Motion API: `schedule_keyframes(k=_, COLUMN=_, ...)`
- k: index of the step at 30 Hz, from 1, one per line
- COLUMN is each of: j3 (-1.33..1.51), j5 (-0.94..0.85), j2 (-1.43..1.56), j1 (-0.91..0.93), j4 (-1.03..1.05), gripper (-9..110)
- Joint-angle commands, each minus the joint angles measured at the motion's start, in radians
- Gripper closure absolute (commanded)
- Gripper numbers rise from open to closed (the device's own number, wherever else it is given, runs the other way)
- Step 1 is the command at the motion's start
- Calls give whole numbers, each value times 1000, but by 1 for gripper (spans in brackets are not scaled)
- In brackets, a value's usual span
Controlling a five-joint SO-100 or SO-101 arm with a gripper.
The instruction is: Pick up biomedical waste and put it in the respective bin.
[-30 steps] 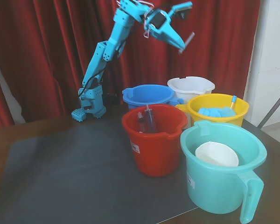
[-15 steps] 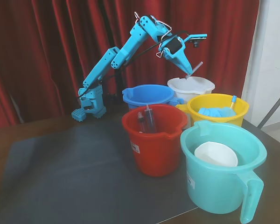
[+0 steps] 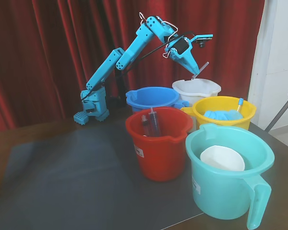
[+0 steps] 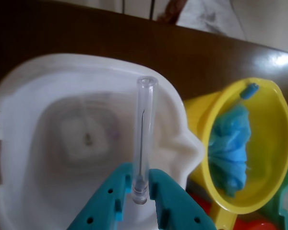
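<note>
A: Fixed view, item one?
B: Claw (image 3: 194, 68), raised above the white bucket (image 3: 197, 89) at the worktop's (image 3: 77, 172) far edge, closed on a slim clear needle tube (image 3: 199, 71) that slants out beyond its tip.

A: Other stock in that view?
B: Blue bucket (image 3: 152, 98) beside the white one; yellow bucket (image 3: 224, 111) toward the far right corner, holding blue gloves (image 3: 221, 115) and a blue-tipped stick (image 3: 240, 104); red bucket (image 3: 159, 142) mid-worktop with thicker syringes (image 3: 151, 123); teal bucket (image 3: 229, 170) at the near right edge with a white bowl (image 3: 222, 158).

A: Wrist view?
B: Jaws nearly shut, pinching the tube (image 4: 144, 139) at its lower end. The rest stands out over the white bucket's (image 4: 33, 81) open mouth. A thin dark needle shows inside. Yellow bucket (image 4: 273, 158) sits alongside.

A: Handling?
B: Judged light, rigid, smooth, so likely to slip or swivel between the pads. The hold near one end looks adequate. Squeezing harder risks cracking the thin plastic. The release appears close.
</note>
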Motion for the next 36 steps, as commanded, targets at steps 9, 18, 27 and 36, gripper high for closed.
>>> schedule_keyframes(k=9, j3=-28, j5=31, j2=31, j1=5, j4=238, gripper=97)
schedule_keyframes(k=18, j3=-86, j5=35, j2=29, j1=5, j4=261, gripper=77)
schedule_keyframes(k=27, j3=-83, j5=-124, j2=278, j1=55, j4=344, gripper=96)
schedule_keyframes(k=36, j3=555, j5=-560, j2=1039, j1=331, j4=342, gripper=102)
